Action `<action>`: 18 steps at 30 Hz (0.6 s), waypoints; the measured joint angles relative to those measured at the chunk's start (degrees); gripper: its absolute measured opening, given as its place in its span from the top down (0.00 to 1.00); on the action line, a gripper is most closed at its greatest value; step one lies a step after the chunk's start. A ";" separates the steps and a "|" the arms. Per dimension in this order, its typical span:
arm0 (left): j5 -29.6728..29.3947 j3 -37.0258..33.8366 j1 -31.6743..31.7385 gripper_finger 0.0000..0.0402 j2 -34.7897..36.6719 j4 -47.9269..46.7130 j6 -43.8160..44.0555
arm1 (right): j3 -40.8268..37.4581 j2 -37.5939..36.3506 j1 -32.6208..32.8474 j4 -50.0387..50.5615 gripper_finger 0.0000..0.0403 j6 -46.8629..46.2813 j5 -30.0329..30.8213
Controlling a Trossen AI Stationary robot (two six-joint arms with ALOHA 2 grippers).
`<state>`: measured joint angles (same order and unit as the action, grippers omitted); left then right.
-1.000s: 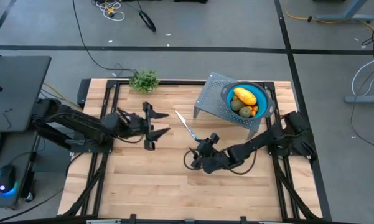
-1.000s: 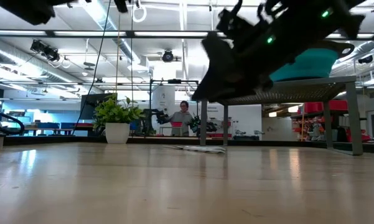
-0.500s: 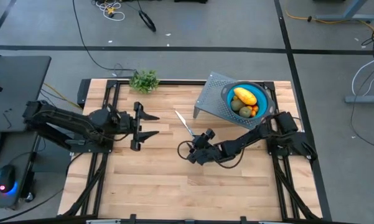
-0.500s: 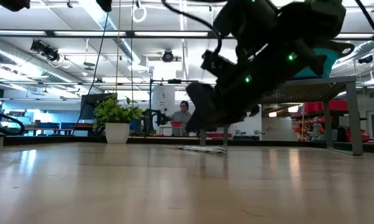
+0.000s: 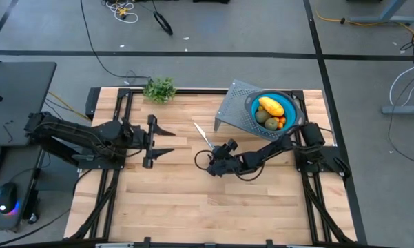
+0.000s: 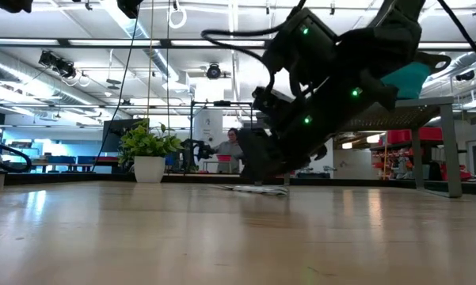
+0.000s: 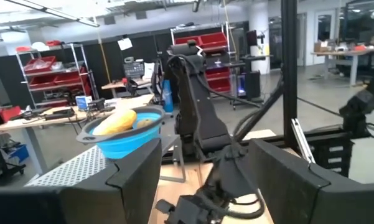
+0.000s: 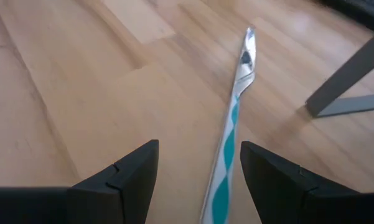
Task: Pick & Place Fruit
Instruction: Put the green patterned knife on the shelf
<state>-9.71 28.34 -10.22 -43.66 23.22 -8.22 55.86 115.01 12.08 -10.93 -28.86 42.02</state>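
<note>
The fruit lies in a blue bowl (image 5: 294, 110) on a grey perforated stand (image 5: 235, 109) at the table's far right: a yellow oblong fruit (image 5: 271, 106), an olive-brown oval (image 5: 262, 116) and tiny orange-red ones (image 5: 281, 122). My right gripper (image 8: 196, 180) is open, low over the table's middle, angled down. A slim knife (image 8: 232, 140) lies on the wood in front of it, its striped handle running in between the fingers. My left gripper (image 5: 167, 142) is open and held level over the table's left half, with nothing between its fingers.
A leafy green sprig (image 5: 160, 89) sits at the far edge, left of the stand. The stand's legs (image 8: 345, 84) rise just beyond the knife. Bare wood stretches across the near half of the table. A person (image 6: 234, 146) is in the room far behind.
My right gripper has gone down and toward the table's far side, arriving low at the knife's handle end. My left gripper has drawn back toward the table's left edge and tipped up to about level. Both stay open. The fruit, bowl and knife have kept still.
</note>
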 joint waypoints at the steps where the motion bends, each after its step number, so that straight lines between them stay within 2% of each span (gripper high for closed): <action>1: 0.30 0.00 0.00 0.38 -0.02 -0.25 -0.03 | 0.00 0.34 -0.11 0.00 0.42 0.00 -0.59; 9: 0.39 0.00 0.00 0.38 -0.04 -1.82 -0.96 | 0.05 3.16 0.00 -1.16 0.44 -0.34 -0.74; 18: 0.37 0.00 0.00 0.38 -0.04 -2.72 -1.91 | 0.04 3.07 -0.11 -0.82 0.62 0.20 -1.21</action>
<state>-9.34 28.34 -10.22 -43.70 20.49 -10.13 55.90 118.08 11.97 -11.75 -28.67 40.80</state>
